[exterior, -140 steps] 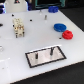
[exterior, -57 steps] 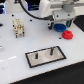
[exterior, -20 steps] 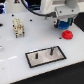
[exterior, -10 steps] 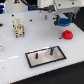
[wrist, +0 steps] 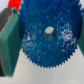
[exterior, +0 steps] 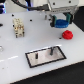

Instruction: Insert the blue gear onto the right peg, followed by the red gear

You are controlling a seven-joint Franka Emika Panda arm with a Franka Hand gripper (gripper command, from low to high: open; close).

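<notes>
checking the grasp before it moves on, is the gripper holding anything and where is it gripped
The gripper holds the blue gear by opposite sides of its toothed rim, one green finger on each edge; the centre hole is free.

Counts on the white table:
One blue gear, one red gear, one grey plate with two pegs, one gripper.

Blue gear: bright blue, pale speckles, grey-looking centre hole. Red gear: solid red. Plate: grey, black edge, dark pegs. Worktop: white. Jaws look green, blurry.
</notes>
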